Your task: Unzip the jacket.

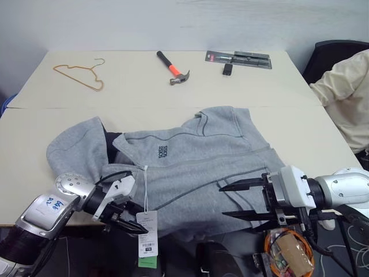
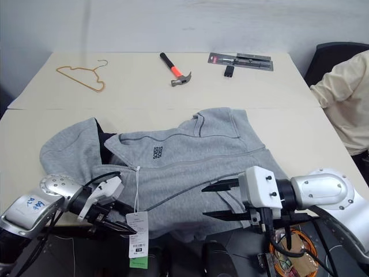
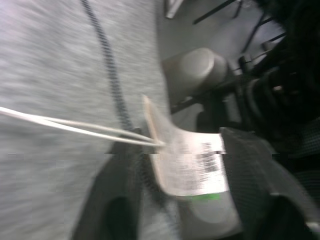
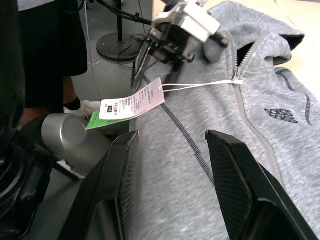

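The light-grey hooded jacket lies flat on the table, its hood to the left and its zip closed. A white string runs from the zipper pull near the collar to the white-and-green hang tags, which dangle over the table's front edge. My left gripper is at the jacket's front-left edge, its fingers apart, with the tags between them in the left wrist view. My right gripper stands open, pointing left over the jacket's lower right part, with nothing between its fingers.
Behind the jacket lie a copper wire hanger, an orange-handled hammer, a packaged tool and a small black object. A person in a cream-coloured top sits by a dark chair at the right. Cables and gear sit below the table's front edge.
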`<act>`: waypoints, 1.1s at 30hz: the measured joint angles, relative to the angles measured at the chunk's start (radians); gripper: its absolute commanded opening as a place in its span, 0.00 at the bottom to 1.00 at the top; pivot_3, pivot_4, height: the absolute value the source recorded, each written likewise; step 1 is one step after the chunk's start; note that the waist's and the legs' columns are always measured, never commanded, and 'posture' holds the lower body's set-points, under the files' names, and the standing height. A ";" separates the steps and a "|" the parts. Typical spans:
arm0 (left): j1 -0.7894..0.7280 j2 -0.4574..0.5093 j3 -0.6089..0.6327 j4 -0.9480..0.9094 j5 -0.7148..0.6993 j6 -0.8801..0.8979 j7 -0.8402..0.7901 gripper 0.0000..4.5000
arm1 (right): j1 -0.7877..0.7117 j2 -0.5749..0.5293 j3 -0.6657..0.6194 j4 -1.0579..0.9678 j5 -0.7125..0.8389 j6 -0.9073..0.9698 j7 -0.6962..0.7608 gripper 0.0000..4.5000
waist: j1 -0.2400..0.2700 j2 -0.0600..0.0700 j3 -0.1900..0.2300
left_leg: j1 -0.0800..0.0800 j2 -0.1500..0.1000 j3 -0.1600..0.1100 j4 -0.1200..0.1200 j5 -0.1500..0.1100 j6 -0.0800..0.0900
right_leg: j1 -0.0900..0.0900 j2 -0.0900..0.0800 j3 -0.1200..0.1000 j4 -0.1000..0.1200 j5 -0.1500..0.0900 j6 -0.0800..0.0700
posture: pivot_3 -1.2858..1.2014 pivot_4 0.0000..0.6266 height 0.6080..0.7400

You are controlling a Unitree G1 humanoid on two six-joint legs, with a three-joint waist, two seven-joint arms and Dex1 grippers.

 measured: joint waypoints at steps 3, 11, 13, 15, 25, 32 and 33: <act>-0.002 0.020 0.002 -0.032 -0.010 0.036 0.000 0.09 | -0.019 0.013 0.000 0.001 0.000 0.014 -0.009 0.50 | 0.000 0.000 0.000 | 0.000 0.000 0.000 0.000 0.000 0.000 | 0.000 0.000 0.000 0.000 0.000 0.000 | 0.52 0.24 1.00; -0.088 0.007 0.017 -0.059 -0.093 0.191 0.032 0.00 | -0.047 0.050 0.000 0.004 0.000 0.039 -0.034 0.50 | 0.002 0.000 0.000 | 0.000 0.000 0.000 0.000 0.000 0.000 | 0.000 0.000 0.000 0.000 0.000 0.000 | 0.52 0.24 1.00; -0.148 -0.058 0.039 -0.056 -0.147 0.293 0.093 0.00 | -0.044 0.051 -0.002 0.004 -0.003 0.042 -0.035 0.50 | 0.005 0.000 0.000 | -0.001 0.000 -0.001 0.001 0.000 0.000 | 0.000 0.000 0.000 0.000 0.000 0.000 | 0.52 0.24 1.00; -0.201 -0.125 0.061 -0.045 -0.207 0.398 0.160 0.00 | -0.032 0.051 -0.013 0.002 -0.011 0.043 -0.033 0.50 | 0.006 0.000 0.000 | -0.001 -0.001 -0.001 0.002 0.000 0.000 | 0.000 0.000 0.000 0.000 0.000 0.001 | 0.52 0.24 1.00; -0.385 -0.714 0.375 0.079 -0.371 0.842 0.766 0.00 | 0.027 0.050 -0.076 0.012 -0.130 0.011 -0.020 0.50 | 0.023 -0.001 0.000 | -0.001 -0.002 -0.001 0.004 0.001 0.000 | 0.001 0.000 0.000 0.000 0.002 0.003 | 0.52 0.24 1.00; -0.455 -1.103 0.732 0.099 -0.240 0.980 1.235 0.00 | 0.033 0.052 -0.084 0.014 -0.154 0.012 -0.043 0.50 | 0.026 -0.001 0.000 | -0.001 -0.002 -0.001 0.003 0.001 -0.001 | 0.002 0.000 0.000 -0.001 0.002 0.004 | 0.52 0.24 1.00; -0.458 -1.111 0.762 0.097 -0.221 0.994 1.283 0.04 | 0.029 0.057 -0.084 0.013 -0.165 0.012 -0.054 0.50 | 0.026 -0.001 0.000 | -0.001 -0.002 -0.001 0.003 0.001 -0.002 | 0.001 0.001 0.000 -0.001 0.002 0.004 | 0.52 0.24 1.00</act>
